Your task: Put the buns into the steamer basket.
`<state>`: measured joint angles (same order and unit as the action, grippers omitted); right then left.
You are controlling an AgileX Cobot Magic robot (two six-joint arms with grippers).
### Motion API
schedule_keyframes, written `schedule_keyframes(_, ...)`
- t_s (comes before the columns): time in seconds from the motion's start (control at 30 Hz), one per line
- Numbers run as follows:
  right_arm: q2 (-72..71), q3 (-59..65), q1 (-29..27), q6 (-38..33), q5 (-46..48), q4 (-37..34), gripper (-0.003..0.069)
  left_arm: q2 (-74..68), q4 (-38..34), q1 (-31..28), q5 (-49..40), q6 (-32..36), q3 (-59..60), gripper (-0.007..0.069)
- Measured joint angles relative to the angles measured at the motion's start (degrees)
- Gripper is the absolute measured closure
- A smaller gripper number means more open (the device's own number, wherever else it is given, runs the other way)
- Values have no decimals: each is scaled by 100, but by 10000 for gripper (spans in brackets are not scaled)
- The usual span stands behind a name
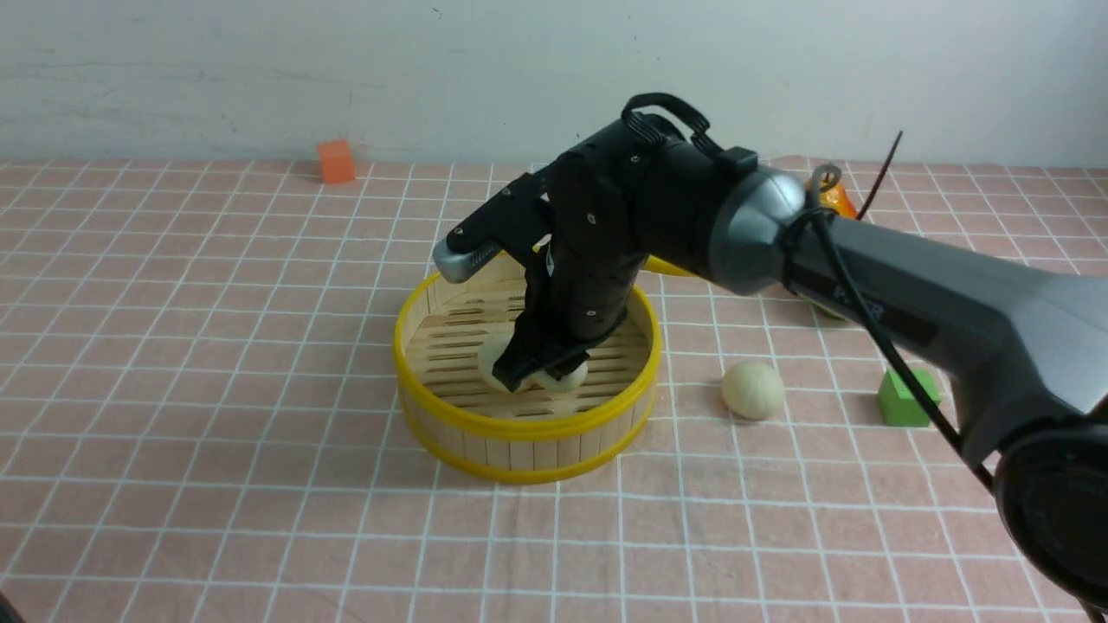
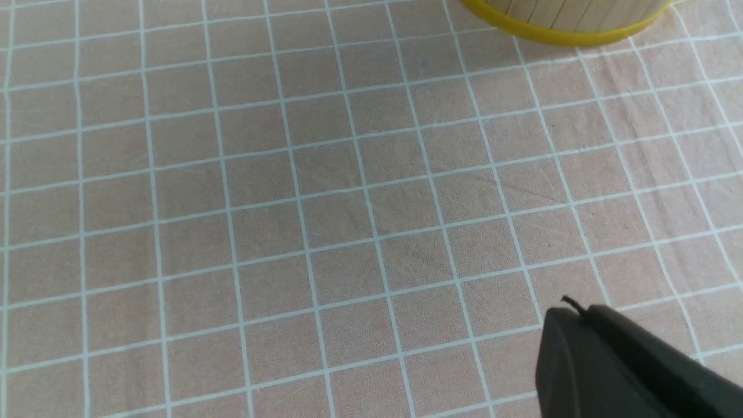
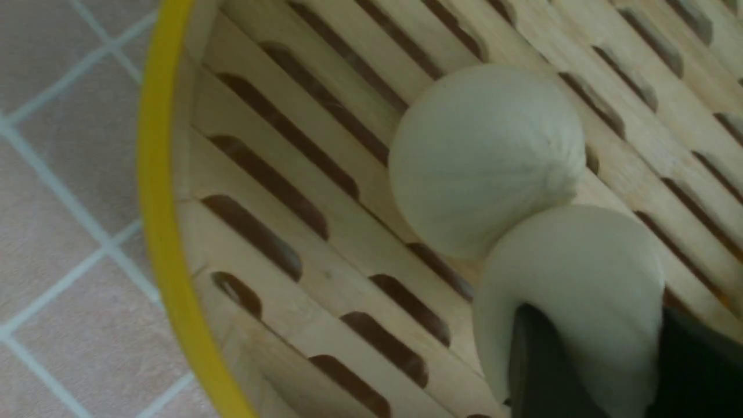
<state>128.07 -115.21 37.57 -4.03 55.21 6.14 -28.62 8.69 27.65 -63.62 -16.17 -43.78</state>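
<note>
Three buns were counted. Two were inside the steamer basket (image 1: 519, 433). One loose bun (image 3: 484, 157) lay on the slatted floor. Another bun (image 3: 572, 273) touched it, against the fingers of the right gripper (image 1: 537, 368), whose jaws were opening but still narrower than that bun. The third bun (image 1: 753, 390) sat on the checked cloth (image 1: 216, 389), right of the basket and apart from it. Of the left gripper (image 2: 609, 366) only one dark finger showed, above the cloth, so its opening could not be judged. One green block (image 1: 905, 398) and one orange cube (image 1: 336, 161) were noted.
</note>
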Motion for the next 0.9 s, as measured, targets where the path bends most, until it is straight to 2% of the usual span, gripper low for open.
schedule_keyframes(0.1, 0, -53, 0, 288, 92, 114, 253, 0, 0, 0, -14, 0, 0, 638)
schedule_keyframes(0.2, -33, -181, 0, 456, 471, 128, 159, 0, 0, 0, -14, 0, 0, 638)
schedule_keyframes(0.3, -122, -376, 0, 443, 992, 151, 117, 0, 0, 0, -1, 0, 0, 638)
schedule_keyframes(0.4, -327, -581, 0, 267, 1465, 241, 102, 0, 0, 0, 90, 0, 0, 638)
schedule_keyframes(0.6, -778, -624, -76, 149, 1574, 560, 101, 0, -4, 0, 201, 0, 4, 638)
schedule_keyframes(0.9, -912, -263, -941, 367, 1594, 150, 113, 0, -15, 0, 135, -6, 6, 638)
